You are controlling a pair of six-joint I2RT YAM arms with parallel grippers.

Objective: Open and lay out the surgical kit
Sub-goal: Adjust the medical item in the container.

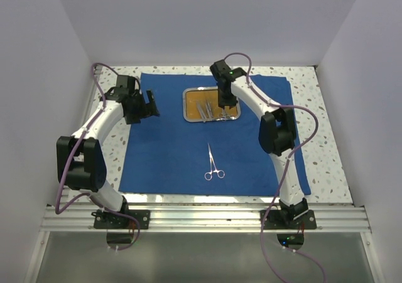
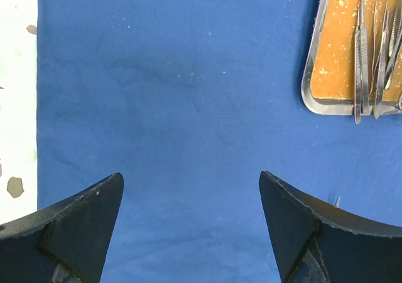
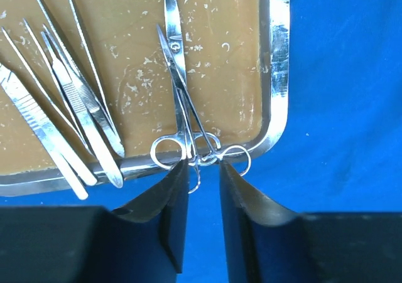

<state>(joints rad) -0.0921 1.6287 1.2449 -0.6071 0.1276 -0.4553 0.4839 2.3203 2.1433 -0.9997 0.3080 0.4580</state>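
- Table (image 1: 325,146): white speckled top; it shows as a border around the cloth.
- Blue cloth wrap (image 1: 169,151): unfolded and lying flat over most of the table. It carries every other part of the kit.
- Left arm (image 1: 100,126) and right arm (image 1: 276,132): the left bends over the cloth's left edge; the right reaches to the tray.
- Steel tray (image 1: 184,104): a rounded rectangle with an orange-brown floor. It sits on the far middle of the cloth, right of the left gripper.
- Left gripper (image 2: 190,176): jaws spread wide, nothing between them. It hangs above bare cloth (image 2: 188,107); the tray's corner (image 2: 309,76) lies off to its right.
- Right gripper (image 3: 202,170): poised over the tray's near right corner (image 3: 276,63). Its jaws stand a narrow gap apart, with tips at the ring handles. It cannot be told whether they pinch a handle.
- Ring-handled instruments (image 3: 179,76): they lie overlapped in the tray's right part. Their rings rest on the near rim and partly overhang the cloth (image 3: 345,76).
- Tweezers and other straight instruments (image 3: 88,120): fanned across the tray floor to the left, some ends crossing the near rim.
- Lone ring-handled forceps (image 1: 213,164): on open cloth nearer the arm bases, well apart from the tray, rings toward the near edge.
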